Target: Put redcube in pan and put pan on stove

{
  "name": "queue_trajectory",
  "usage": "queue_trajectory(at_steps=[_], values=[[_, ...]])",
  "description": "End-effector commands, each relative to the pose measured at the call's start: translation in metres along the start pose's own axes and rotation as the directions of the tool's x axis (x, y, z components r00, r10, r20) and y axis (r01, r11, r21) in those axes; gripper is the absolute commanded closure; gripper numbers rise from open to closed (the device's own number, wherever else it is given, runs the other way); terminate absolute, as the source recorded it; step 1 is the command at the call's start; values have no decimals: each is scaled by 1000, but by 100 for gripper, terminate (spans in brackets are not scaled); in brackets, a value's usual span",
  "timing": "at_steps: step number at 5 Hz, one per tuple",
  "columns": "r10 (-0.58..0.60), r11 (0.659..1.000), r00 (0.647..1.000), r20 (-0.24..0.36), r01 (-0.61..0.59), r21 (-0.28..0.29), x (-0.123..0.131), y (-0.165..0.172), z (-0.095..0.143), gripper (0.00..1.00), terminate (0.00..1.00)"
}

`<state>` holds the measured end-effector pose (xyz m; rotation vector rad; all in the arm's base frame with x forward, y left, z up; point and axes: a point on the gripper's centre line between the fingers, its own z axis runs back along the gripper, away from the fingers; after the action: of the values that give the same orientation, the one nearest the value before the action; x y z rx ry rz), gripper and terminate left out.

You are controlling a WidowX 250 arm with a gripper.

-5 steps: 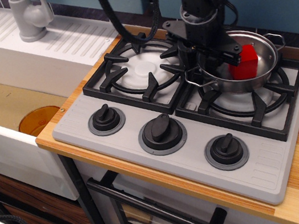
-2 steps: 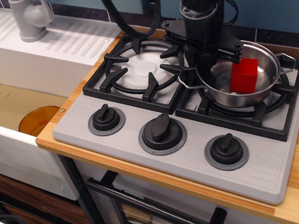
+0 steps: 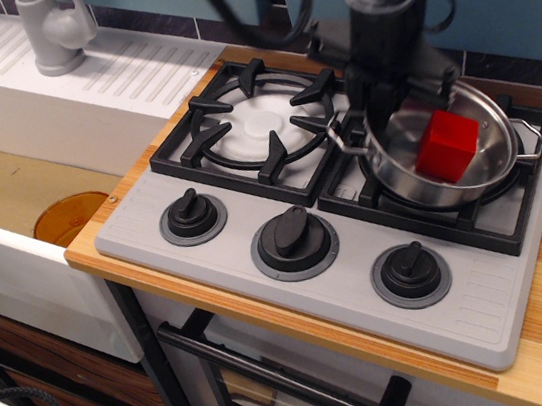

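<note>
Pan: we see the pan on the right-hand burner grate of the stove, near the stove's back right corner. It is tilted, its rim raised on the left where the claw is and dipping toward the stove's front edge.
Cube: the red cube lies inside the pan, near the middle of the bowl, tipped with the slope.
Claw: the gripper is at the pan's left rim, beside the left wire handle. It is clamped on the rim.
What has changed: a second ago we saw the pan resting level on the grate; a moment later it sat further forward over the burner. Now it has slid a little toward the stove's right edge and tipped, and the cube has shifted with it. The arm has moved slightly to the right and is motion-blurred.
What that means: we judge that the cube is in and the pan is over its burner, with its rim now being lifted.
Next move: we think the claw needs to stay clamped on the rim and lift the pan, with the cube inside, up off the burner.
Risk: we think a tilted lift could rock the pan or let the cube tumble toward the low side.
Other things: the left burner is bare; the sink and tap lie beyond the stove's left edge.
</note>
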<state>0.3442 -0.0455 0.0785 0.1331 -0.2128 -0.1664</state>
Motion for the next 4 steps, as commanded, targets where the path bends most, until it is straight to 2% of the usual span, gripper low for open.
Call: queue_trajectory(at_steps=[1, 4], values=[[-44, 999, 996, 74, 41, 33, 30, 24, 59, 100, 0], [-128, 991, 989, 70, 124, 50, 37, 78, 61, 100, 0]])
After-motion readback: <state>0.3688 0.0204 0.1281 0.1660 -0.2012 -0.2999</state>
